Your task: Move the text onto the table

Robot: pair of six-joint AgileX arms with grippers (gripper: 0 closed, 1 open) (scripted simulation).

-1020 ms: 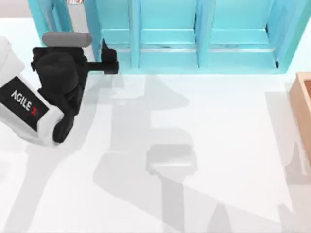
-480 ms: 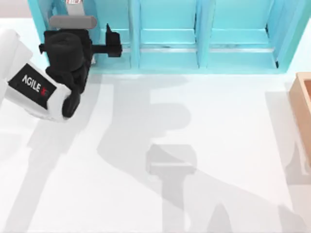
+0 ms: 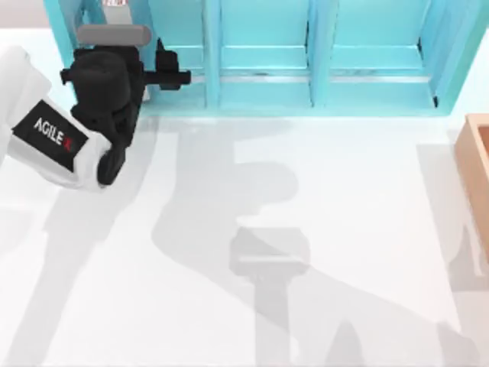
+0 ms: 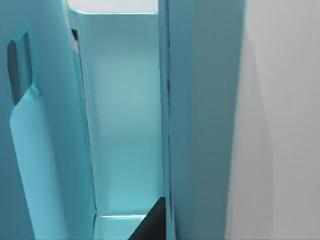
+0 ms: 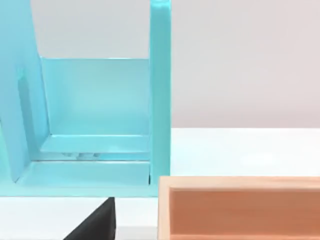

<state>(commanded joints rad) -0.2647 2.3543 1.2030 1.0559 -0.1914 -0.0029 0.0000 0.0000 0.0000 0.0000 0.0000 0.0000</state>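
The text stands upright in the leftmost bay of the light-blue shelf, at the top view's upper edge. Its pale page edges and a small red-and-white mark face up. My left gripper is at the mouth of that bay, around the text, with one finger to its right. Its black wrist covers the bay's front. The left wrist view looks along the bay's teal walls, with my left gripper at the picture's edge. The white table spreads in front of the shelf. My right gripper stays parked off to the right.
A tan wooden box sits at the table's right edge, and the right wrist view shows the box close up. The shelf's upright dividers flank the left bay. Arm shadows lie across the middle of the table.
My left arm has edged a little further into the shelf's left bay. In the last half second its gripper stayed in place and began to close on the text.
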